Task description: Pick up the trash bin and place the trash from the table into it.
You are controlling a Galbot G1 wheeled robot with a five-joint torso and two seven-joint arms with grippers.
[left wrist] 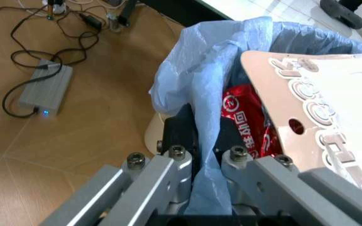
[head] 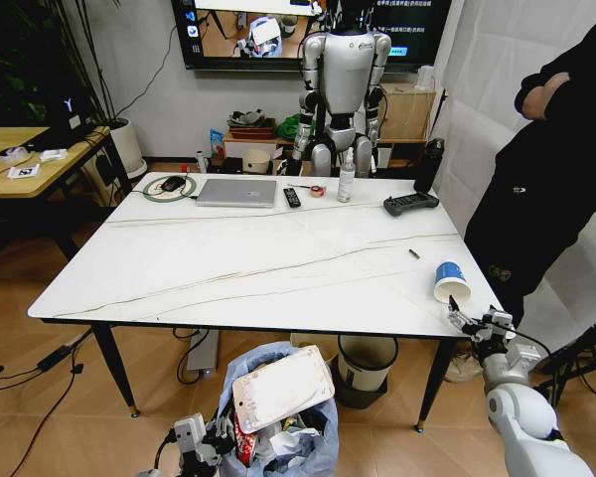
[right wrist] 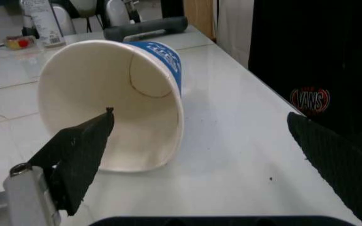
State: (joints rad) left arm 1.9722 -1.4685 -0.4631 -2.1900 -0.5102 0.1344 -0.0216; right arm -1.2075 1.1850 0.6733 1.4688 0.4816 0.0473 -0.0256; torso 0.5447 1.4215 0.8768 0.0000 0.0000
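The left claw sat low, below the near edge of the surface, its fingers pinched together on the blue-bagged rim of the bin. The bin hung in front of the surface, just off its near edge, stuffed with trash: a red wrapper lay inside, and a flat pale pack lay tilted across the top.

Farther right, a blue-and-white cup lay on its side near the surface's near right corner, its open mouth facing the right claw. That claw hovered at the corner just beside the cup, its fingers spread apart, one at the cup's mouth and the other well off to the side, neither clearly touching it.
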